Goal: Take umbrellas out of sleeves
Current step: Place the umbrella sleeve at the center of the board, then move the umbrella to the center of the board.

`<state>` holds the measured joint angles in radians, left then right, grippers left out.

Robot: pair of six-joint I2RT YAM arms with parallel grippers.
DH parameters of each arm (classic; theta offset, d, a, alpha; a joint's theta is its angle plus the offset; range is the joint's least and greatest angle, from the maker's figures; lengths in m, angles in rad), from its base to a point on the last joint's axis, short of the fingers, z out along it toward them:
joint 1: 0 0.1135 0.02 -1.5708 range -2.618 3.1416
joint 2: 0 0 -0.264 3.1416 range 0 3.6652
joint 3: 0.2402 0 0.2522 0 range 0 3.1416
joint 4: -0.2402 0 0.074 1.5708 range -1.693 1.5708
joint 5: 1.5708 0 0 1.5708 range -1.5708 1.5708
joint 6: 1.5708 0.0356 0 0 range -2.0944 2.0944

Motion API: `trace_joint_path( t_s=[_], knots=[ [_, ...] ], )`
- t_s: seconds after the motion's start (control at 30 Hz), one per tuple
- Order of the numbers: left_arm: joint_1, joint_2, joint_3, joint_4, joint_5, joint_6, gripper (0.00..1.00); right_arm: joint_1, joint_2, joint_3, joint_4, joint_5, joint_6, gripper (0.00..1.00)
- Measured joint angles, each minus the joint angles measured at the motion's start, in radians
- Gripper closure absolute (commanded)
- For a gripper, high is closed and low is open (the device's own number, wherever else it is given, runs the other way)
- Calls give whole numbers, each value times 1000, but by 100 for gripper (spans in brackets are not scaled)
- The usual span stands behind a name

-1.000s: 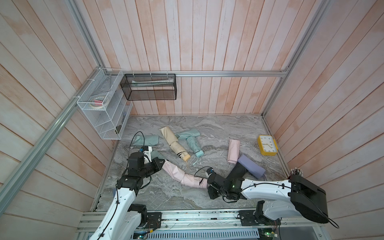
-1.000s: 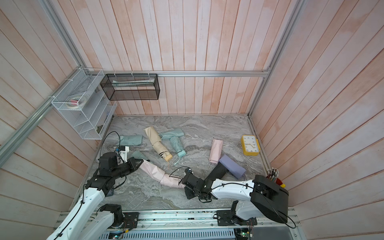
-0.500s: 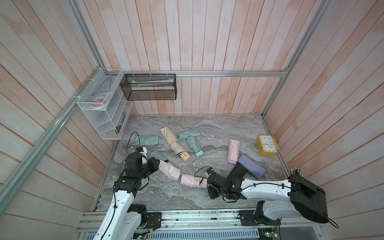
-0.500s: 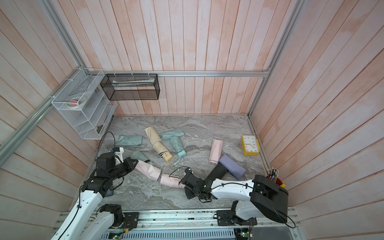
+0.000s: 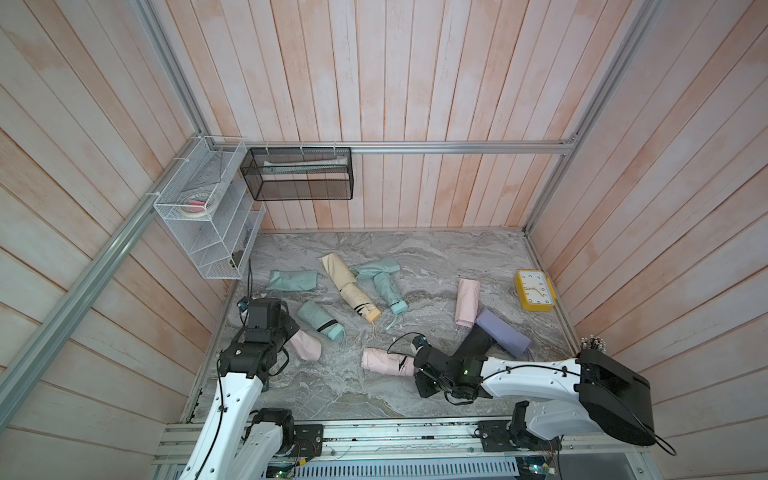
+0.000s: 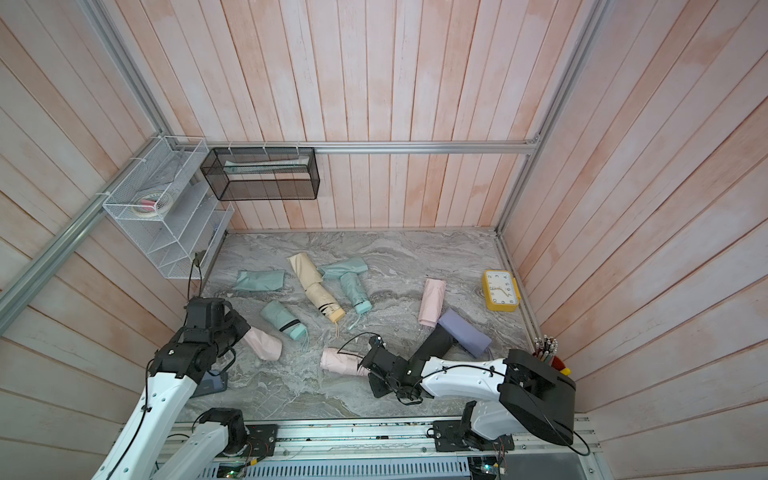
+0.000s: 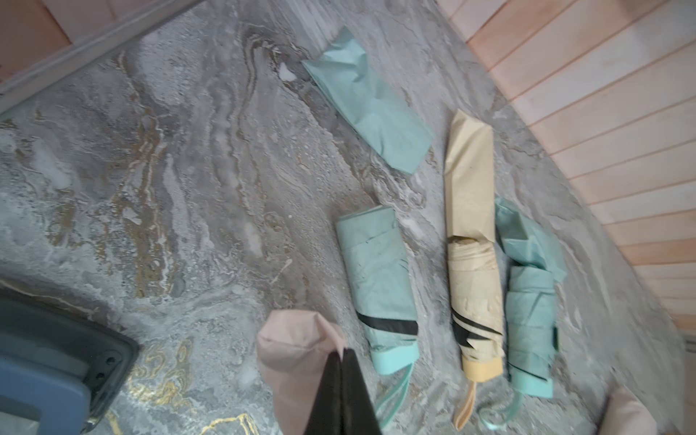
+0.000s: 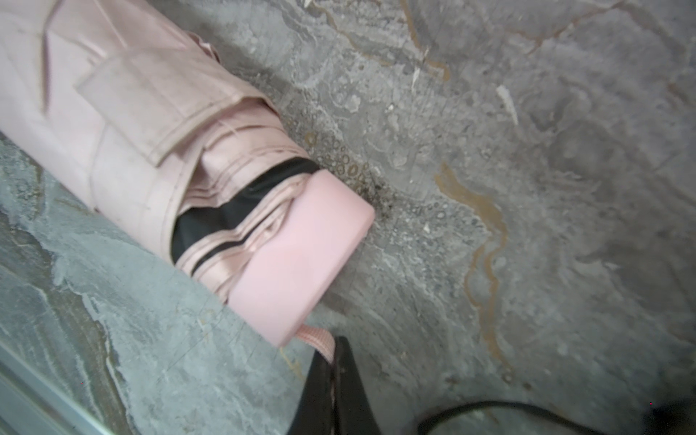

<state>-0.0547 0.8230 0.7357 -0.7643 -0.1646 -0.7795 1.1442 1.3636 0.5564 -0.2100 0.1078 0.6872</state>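
Marble tabletop (image 5: 436, 257) bears two mint umbrellas (image 5: 320, 320), one clock (image 5: 535, 291).

The pink umbrella (image 5: 382, 360) lay bare, apart from its limp pink sleeve (image 5: 306, 347). A bare mint umbrella (image 5: 318, 318) lay beside that sleeve; a cream-yellow umbrella (image 5: 359, 300) stuck halfway out of a cream-yellow sleeve (image 5: 334, 270).

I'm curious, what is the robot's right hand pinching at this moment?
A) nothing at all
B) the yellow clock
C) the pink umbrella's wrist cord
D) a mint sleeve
C: in the right wrist view the right hand is shut on the wrist cord of the pink umbrella.
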Motion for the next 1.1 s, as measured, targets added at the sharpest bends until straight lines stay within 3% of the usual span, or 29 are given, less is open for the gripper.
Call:
trace_joint_path(
  t_s=[0.1,0.13,0.2,0.23,0.27,0.33,0.53,0.7,0.87,1.1],
  knots=[
    [35,45,-4,11,-2,4,100,0,13,13,-3,-2,-6,85],
    [51,54,-9,25,3,8,93,0,13,15,-4,-3,-7,82],
    [93,66,-23,55,38,28,47,0,11,17,-4,-10,-10,77],
    [112,68,-31,71,59,34,31,-1,6,17,-5,-16,-13,75],
    [135,68,-41,86,83,39,16,-2,-2,17,-8,-21,-16,74],
    [170,68,-52,106,121,50,1,-8,-25,17,-11,-35,-21,71],
    [205,58,-53,143,226,84,0,-92,-141,-18,61,-183,-37,61],
    [205,-53,-94,183,340,107,1,-193,-170,-61,146,-314,-35,50],
    [205,-134,-140,220,475,101,15,-238,-93,-37,157,-366,-51,50],
    [205,-207,-228,233,625,73,22,-243,61,0,183,-436,-41,50]
  ],
)
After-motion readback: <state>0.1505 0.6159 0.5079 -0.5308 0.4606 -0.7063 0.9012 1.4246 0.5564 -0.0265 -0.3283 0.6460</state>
